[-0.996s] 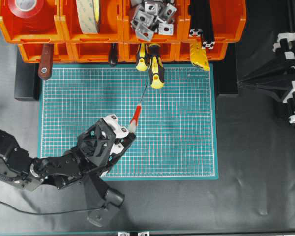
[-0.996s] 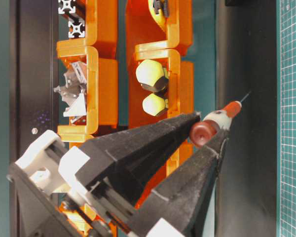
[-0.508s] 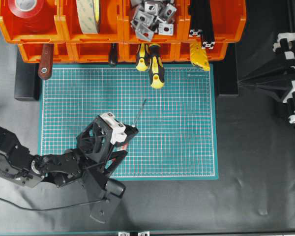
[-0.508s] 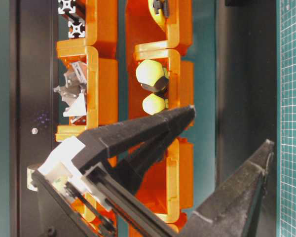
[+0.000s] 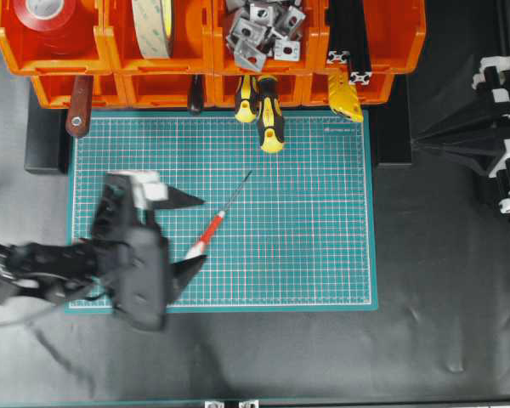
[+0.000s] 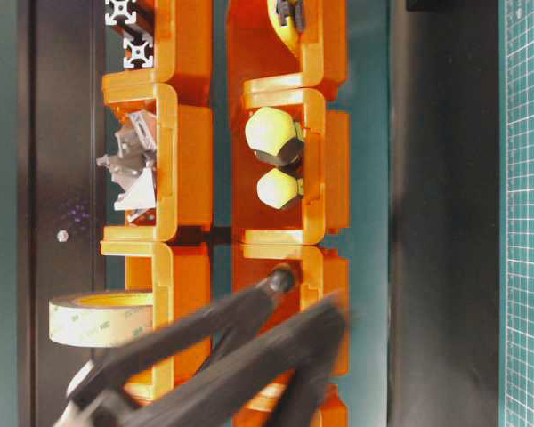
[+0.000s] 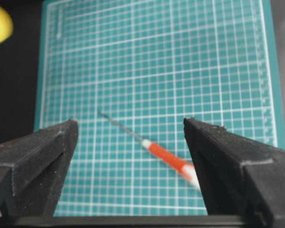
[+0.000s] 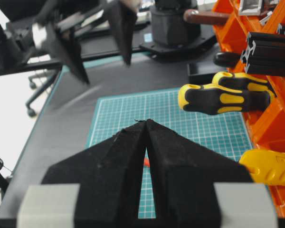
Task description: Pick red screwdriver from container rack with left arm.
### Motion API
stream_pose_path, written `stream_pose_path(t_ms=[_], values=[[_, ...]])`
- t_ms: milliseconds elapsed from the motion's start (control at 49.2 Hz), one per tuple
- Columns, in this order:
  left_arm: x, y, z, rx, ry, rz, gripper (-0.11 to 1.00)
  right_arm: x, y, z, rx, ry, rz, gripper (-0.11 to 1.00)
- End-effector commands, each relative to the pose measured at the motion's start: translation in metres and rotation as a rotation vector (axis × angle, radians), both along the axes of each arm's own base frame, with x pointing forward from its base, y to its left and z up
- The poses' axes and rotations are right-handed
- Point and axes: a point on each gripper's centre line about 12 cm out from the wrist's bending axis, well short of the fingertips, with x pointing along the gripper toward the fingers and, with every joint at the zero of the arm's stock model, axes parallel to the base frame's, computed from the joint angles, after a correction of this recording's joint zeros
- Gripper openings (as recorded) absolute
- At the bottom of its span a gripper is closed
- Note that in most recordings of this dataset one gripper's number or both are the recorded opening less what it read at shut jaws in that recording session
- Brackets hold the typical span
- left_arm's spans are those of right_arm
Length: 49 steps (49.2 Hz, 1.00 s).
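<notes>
Overhead view: left end effector [image 5: 191,229] motion-blurred, red screwdriver [image 5: 211,228] clear

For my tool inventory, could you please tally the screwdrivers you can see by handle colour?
Red handle: 1, the red screwdriver lying loose on the green mat.
Yellow-and-black handles: 2, sticking out of the orange rack, one longer, one shorter.
Total: 3 screwdrivers.

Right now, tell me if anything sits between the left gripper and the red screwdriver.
Nothing visible does. The red screwdriver lies flat on the green mat, apart from the other tools, and the open left gripper has only bare mat between its fingers and the handle.
</notes>
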Motion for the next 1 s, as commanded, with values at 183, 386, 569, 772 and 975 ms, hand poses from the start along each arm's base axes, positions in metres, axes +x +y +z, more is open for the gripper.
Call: stream_pose_path(t_ms=[183, 386, 569, 772, 975], values=[[-0.054, 0.011, 0.055, -0.211, -0.174, 0.034, 0.86, 0.001, 0.000, 0.006, 0.001, -0.015, -0.002, 0.01], [-0.093, 0.030, 0.078, -0.347, -0.274, 0.052, 0.86, 0.000, 0.000, 0.009, 0.002, -0.024, -0.001, 0.01], [-0.132, 0.052, 0.098, -0.418, -0.378, 0.025, 0.86, -0.002, 0.000, 0.012, 0.001, -0.038, -0.001, 0.01], [-0.173, 0.082, 0.104, -0.463, -0.480, 0.037, 0.85, -0.003, 0.000, 0.013, 0.001, -0.043, -0.001, 0.00], [-0.189, 0.095, 0.102, -0.436, -0.519, 0.032, 0.85, -0.004, -0.001, 0.014, 0.002, -0.051, -0.003, 0.00]])
